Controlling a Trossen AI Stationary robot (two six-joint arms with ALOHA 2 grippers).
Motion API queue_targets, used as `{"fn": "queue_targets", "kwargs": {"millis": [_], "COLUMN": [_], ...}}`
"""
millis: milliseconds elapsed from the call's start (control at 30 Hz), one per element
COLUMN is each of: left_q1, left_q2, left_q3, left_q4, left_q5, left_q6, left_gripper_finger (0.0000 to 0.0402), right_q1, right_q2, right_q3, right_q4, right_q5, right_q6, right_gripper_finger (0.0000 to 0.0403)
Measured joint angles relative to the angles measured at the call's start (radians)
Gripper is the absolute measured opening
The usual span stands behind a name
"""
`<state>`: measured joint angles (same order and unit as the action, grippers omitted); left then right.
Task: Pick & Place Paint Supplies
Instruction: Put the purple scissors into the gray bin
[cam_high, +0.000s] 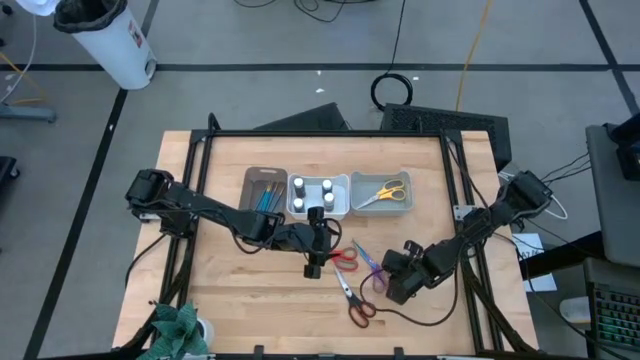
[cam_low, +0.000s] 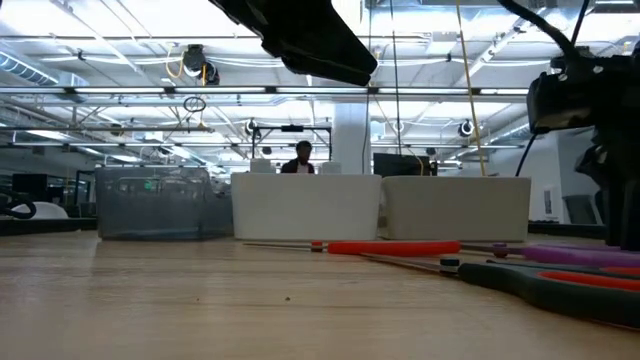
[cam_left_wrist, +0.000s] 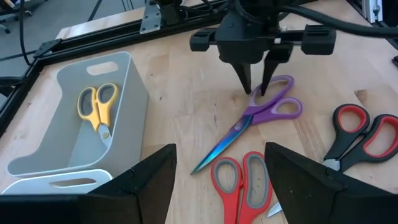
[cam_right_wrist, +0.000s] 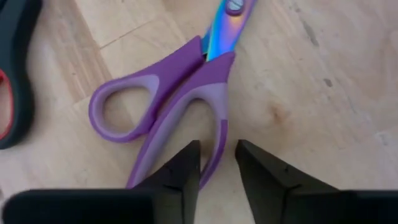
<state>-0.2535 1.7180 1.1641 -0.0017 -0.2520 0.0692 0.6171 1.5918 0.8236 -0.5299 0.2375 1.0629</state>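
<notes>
Purple scissors (cam_right_wrist: 161, 106) lie flat on the wooden table (cam_high: 240, 290). My right gripper (cam_right_wrist: 217, 165) points down at their handle end, still open a little, one finger on each side of a handle loop's rim. Seen from the left wrist view, that gripper (cam_left_wrist: 256, 87) stands over the purple handles (cam_left_wrist: 280, 99). My left gripper (cam_left_wrist: 217, 186) hovers open above red scissors (cam_left_wrist: 239, 183), touching nothing. Scissors with black and red handles (cam_left_wrist: 360, 134) lie close by. My right gripper has the outer rim of one purple handle loop (cam_right_wrist: 219, 140) between its two fingers, which come from above and lie across the rim. A narrow gap still shows, and I cannot tell whether the fingers (cam_right_wrist: 186, 168) touch it. The scissors rest flat on the table.
Three bins stand in a row at the far side: a brown one (cam_high: 265, 190) with brushes, a white one (cam_high: 318, 195) with white-capped bottles, and a grey one (cam_high: 383, 193) with yellow scissors (cam_left_wrist: 96, 106). A black frame (cam_high: 330, 133) borders the table.
</notes>
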Motion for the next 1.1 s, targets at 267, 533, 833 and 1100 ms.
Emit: {"fn": "queue_targets", "kwargs": {"millis": [267,533,833,1100], "left_q1": [0.0,0.0,0.0,0.0], "left_q2": [0.0,0.0,0.0,0.0], "left_q3": [0.0,0.0,0.0,0.0], "left_q4": [-0.003,-0.003,-0.003,-0.003], "left_q5": [0.0,0.0,0.0,0.0], "left_q6": [0.0,0.0,0.0,0.003], "left_gripper_finger": [0.0248,0.0248,0.0248,0.0248], "right_q1": [-0.017,-0.023,-0.019,-0.034], "right_q2": [-0.021,-0.135,-0.386,-0.63], "right_q3": [-0.004,-0.006,-0.006,-0.006], "right_q4": [-0.011,-0.134,-0.313,-0.473], "right_q5": [-0.005,0.025,0.054,0.262], "right_q6": [0.025,0.033,-0.029,-0.214], "right_gripper_finger": [0.0009,0.0005,0.0004,0.0003]}}
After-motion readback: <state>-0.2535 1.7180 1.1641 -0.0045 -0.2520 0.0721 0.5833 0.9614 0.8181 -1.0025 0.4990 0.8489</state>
